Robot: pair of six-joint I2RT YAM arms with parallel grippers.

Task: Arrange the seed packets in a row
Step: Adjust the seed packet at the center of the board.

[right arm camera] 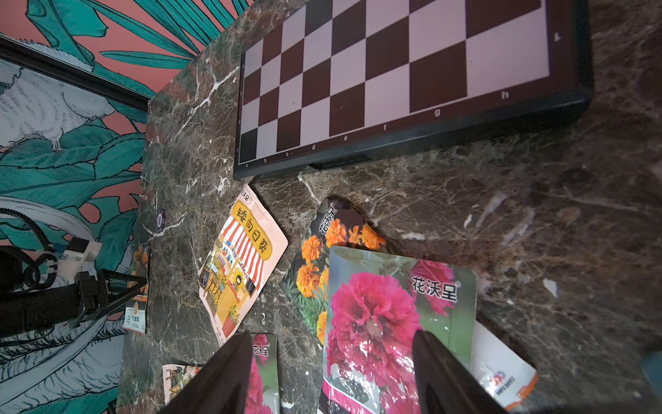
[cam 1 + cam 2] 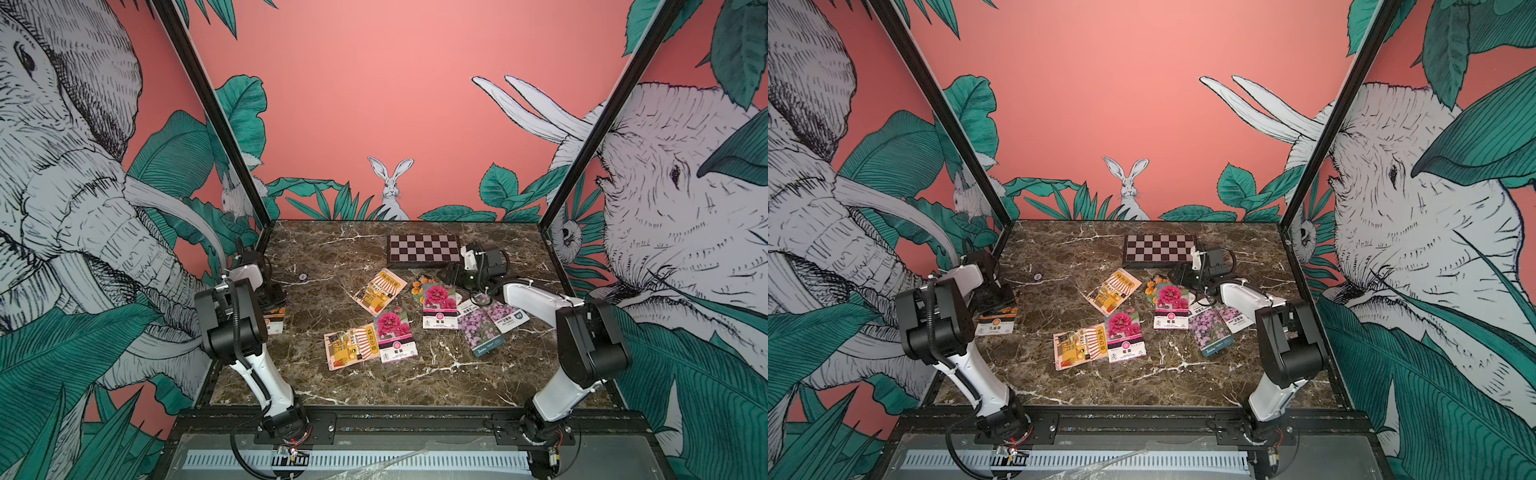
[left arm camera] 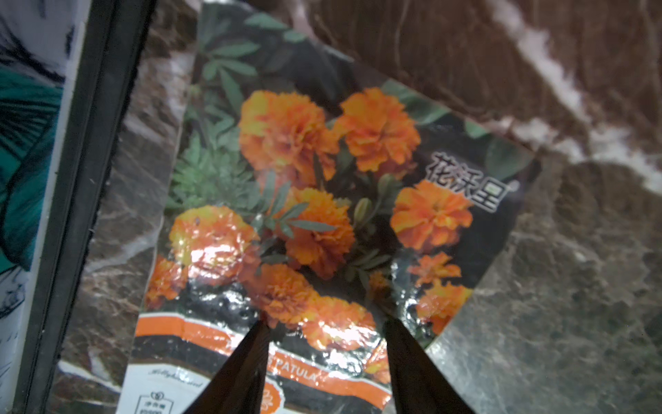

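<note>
A glossy rectangular packet of orange marigolds (image 2: 997, 322) lies at the left edge of the dark brown marble tabletop (image 2: 415, 382), well apart from the other packets. Its long axis runs roughly front to back, with the flower end far and the white label end near. The left gripper (image 3: 326, 322) is down on it. Its black fingers (image 3: 247, 362) stand apart with both tips at the packet's face by the orange label band; whether they press it cannot be told.

In mid-table, the far orange-striped shop packet (image 2: 379, 291) lies diagonally, its title end pointing far-right. The near orange-striped shop packet (image 2: 349, 347) lies almost crosswise with its title end to the right. That end meets the near magenta-flower packet (image 2: 395, 336), which stands nearly lengthwise with its label near.

The far magenta-flower packet (image 2: 439, 305) points the same way and rests on a second marigold packet (image 1: 315, 265), which sticks out at its far-left side. Just right of them, two overlapping lilac-flower packets (image 2: 480, 332) slant from far-left to near-right, partly hidden under the right arm.

The right gripper (image 1: 331, 333) hangs between the black-and-white chequered board (image 2: 424, 248) and the far magenta-flower packet. Its fingers (image 1: 440, 369) are spread wide and hold nothing.
</note>
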